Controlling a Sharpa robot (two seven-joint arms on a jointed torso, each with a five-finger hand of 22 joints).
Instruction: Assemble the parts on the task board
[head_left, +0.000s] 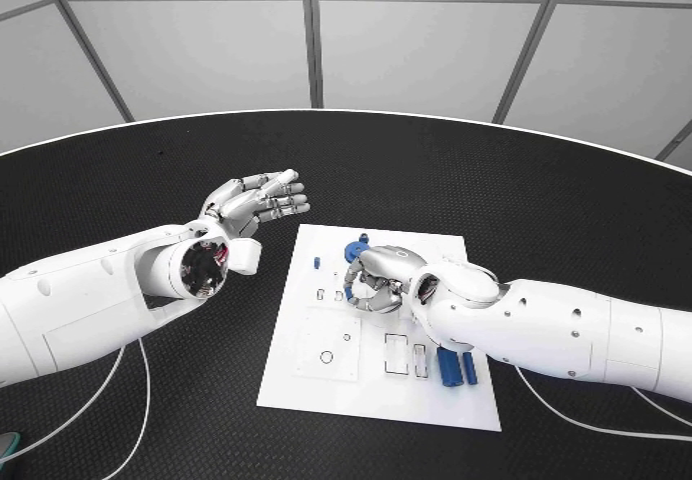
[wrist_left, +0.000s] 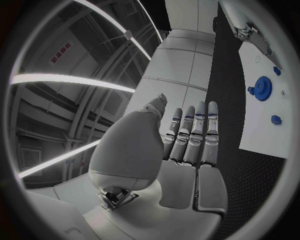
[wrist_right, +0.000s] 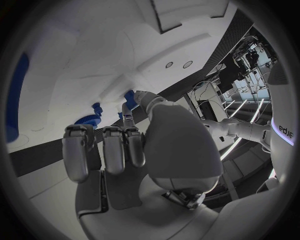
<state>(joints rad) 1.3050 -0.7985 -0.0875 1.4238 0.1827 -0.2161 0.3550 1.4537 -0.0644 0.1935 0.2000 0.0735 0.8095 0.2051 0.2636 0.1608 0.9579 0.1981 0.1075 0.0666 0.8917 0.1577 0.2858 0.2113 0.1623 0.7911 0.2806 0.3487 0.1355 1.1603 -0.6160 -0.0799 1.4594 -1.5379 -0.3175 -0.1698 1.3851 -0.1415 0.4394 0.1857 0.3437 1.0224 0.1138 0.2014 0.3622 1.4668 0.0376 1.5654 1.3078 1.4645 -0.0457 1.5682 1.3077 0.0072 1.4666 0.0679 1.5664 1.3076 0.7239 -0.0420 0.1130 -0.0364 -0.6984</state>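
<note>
Right hand (head_left: 378, 280) pinches a blue part (wrist_right: 130, 96) — left hand (head_left: 257, 203) empty, fingers straight

table (head_left: 476, 180): black, round-edged | on it: white task board (head_left: 310, 385), thin cables (head_left: 123, 385)

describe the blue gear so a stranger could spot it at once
Start at the white rectangular task board in the middle of the black table. At its far edge, just beyond the right hand, lies the round blue toothed gear, broader than the small blue pegs beside it.
</note>
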